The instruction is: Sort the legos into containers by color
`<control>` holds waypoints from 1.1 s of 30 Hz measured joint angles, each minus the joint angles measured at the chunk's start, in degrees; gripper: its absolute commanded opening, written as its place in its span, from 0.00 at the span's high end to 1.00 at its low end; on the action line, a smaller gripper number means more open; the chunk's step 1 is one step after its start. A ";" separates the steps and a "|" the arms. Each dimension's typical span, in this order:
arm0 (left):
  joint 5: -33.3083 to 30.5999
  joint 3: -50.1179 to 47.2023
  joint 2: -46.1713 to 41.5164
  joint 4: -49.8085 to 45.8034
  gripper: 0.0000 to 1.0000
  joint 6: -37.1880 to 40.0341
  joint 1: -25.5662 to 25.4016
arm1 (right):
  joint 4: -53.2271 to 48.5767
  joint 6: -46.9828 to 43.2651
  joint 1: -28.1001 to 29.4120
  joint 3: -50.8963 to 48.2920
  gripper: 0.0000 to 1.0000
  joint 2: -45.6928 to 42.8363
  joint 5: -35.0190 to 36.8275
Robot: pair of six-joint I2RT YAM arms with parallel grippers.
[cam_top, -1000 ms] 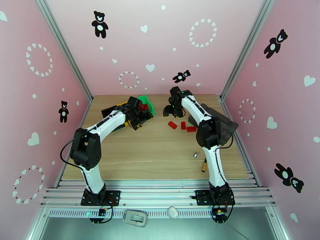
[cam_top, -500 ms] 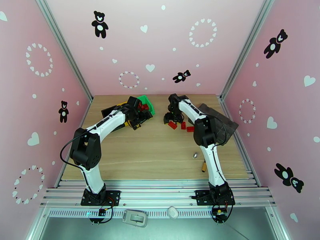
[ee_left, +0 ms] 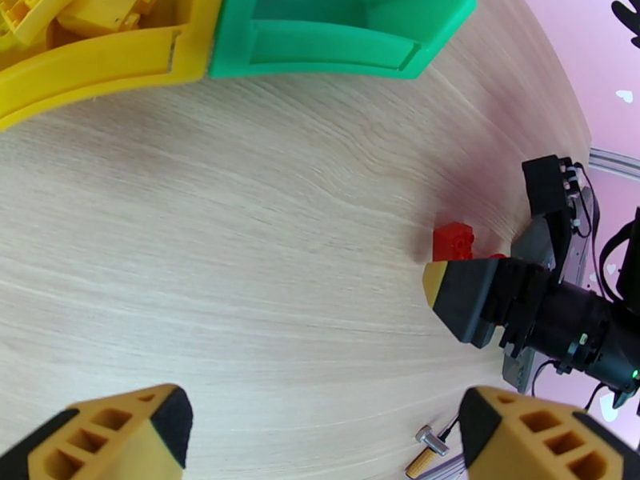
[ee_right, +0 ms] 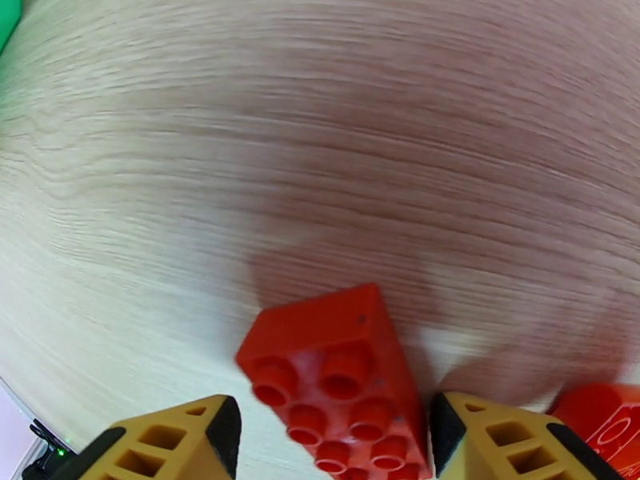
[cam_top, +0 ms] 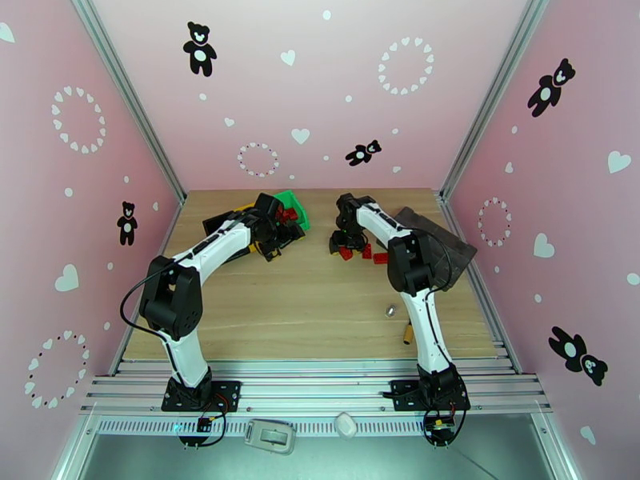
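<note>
Between the fingers of the right gripper (ee_right: pixel 330 422) lies one of the red legos (ee_right: pixel 336 378), studs up on the table (ee_right: pixel 320 114). Its long axis runs along the slot between the fingers, skewed a little, so the jaws close across its short width. They stand part-way open with a pad at each long side. Whether they already pinch it I cannot tell, because the brick's near end and both contact lines are cut off at the bottom edge of the right wrist view. A second red brick (ee_right: pixel 600 418) sits just beside the hand's right finger, close enough to get nudged, I judge. The containers lie well off to this hand's left – the green bin (cam_top: pixel 292 208) and the yellow bin (ee_left: pixel 96 66) joined to it. The black one is hidden under the other arm. The left gripper (ee_left: pixel 324 418) hovers wide open and empty by those bins, so the right arm is plainly the nearer one
</note>
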 measured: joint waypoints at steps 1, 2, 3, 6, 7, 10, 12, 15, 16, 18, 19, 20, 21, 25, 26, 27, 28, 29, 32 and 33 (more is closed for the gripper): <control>0.00 0.00 0.00 0.00 0.07 0.00 0.00 | 0.02 0.20 0.15 -0.07 0.42 -0.04 0.44; 0.00 0.00 0.00 0.02 0.07 0.00 0.00 | 0.02 0.37 0.31 -0.09 0.44 -0.04 1.07; 0.00 0.00 0.00 0.02 0.07 0.00 0.00 | 0.00 0.68 0.48 -0.09 0.45 -0.04 1.64; 0.00 0.00 0.00 0.00 0.07 0.02 0.00 | -0.22 1.57 1.16 -0.04 0.47 -0.02 3.63; 0.00 0.00 0.00 -0.02 0.07 0.04 0.00 | -0.44 2.01 1.38 0.07 0.48 0.00 4.02; 0.00 0.00 0.00 -0.07 0.07 0.22 0.00 | -1.22 3.15 2.14 0.26 0.50 0.13 5.09; 0.00 0.00 0.00 -0.20 0.07 0.46 0.00 | -1.57 3.85 2.43 0.31 0.53 0.20 5.73; 0.00 0.00 0.00 -0.68 0.07 0.55 0.00 | -1.90 4.44 2.54 0.39 0.59 0.24 6.23; 0.00 0.00 0.00 -0.87 0.07 0.66 0.00 | -1.90 4.61 2.54 0.39 0.60 0.26 6.34; 0.00 0.00 0.00 -1.20 0.07 0.70 0.00 | -2.01 5.11 2.54 0.42 0.64 0.26 6.43; 0.00 0.00 0.00 -1.25 0.07 0.72 0.00 | -2.08 5.33 2.54 0.50 0.65 0.26 6.40; 0.00 0.00 0.00 -1.36 0.07 0.79 0.00 | -2.08 5.66 2.54 0.57 0.67 0.26 6.49; 0.00 0.00 0.00 -1.38 0.07 0.90 0.00 | -2.10 5.90 2.54 0.57 0.69 0.26 6.47; 0.02 0.00 0.00 -1.38 0.07 0.94 0.17 | -2.03 6.86 2.54 0.59 0.73 0.26 6.21; 0.07 0.00 0.00 -1.38 0.06 0.92 0.24 | -1.97 7.21 2.54 0.59 0.74 0.26 5.97; 0.17 0.00 0.00 -1.33 0.06 0.92 0.35 | -1.86 7.63 2.54 0.59 0.75 0.24 5.57; 0.46 0.00 0.00 -1.31 0.06 0.90 0.59 | -1.57 7.96 2.54 0.59 0.76 0.24 4.85; 0.92 0.00 0.02 -1.20 0.06 0.87 0.90 | -1.11 8.50 2.58 0.59 0.76 0.22 3.85; 2.82 0.13 0.48 -0.28 0.05 0.63 2.23 | 0.96 10.12 3.02 0.59 0.77 0.13 -0.20; 3.43 0.35 0.92 0.11 0.05 0.42 2.67 | 1.95 10.80 3.28 0.59 0.77 0.11 -1.77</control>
